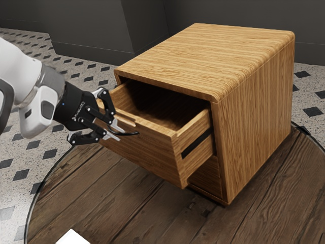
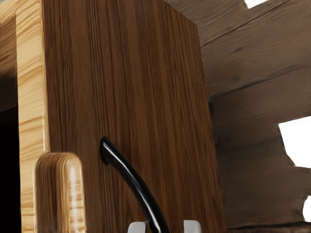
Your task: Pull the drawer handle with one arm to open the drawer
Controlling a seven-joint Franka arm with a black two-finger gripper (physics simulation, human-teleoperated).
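Drawer [image 1: 152, 150] partly open, pincer [image 1: 117, 129] at handle [image 2: 130, 177], grip unclear

Cabinet [image 1: 244, 56]: light oak, straight grain. Drawer [image 1: 152, 147]: same oak, darker inside. Handle [image 2: 126, 175]: glossy black. Gripper [image 1: 115, 130]: black. Arm [image 1: 20, 76]: white, grey. Floor [image 1: 20, 152]: grey speckle, black diamonds. Platform [image 1: 127, 208]: dark brown planks.

Can't make out much of the drawer handle [image 1: 129, 133] in the exterior view, just a dark sliver, and losing one end of it past the wrist view's edge too. Same deal with the arm [image 1: 25, 96], chopped off at the exterior view's left, and a white scrap [image 1: 72, 238] clipped by the bottom edge, way too little to name. No telling how the back of the drawer [image 1: 147, 152] looks, all shadow under the cabinet [image 1: 244, 51] top.
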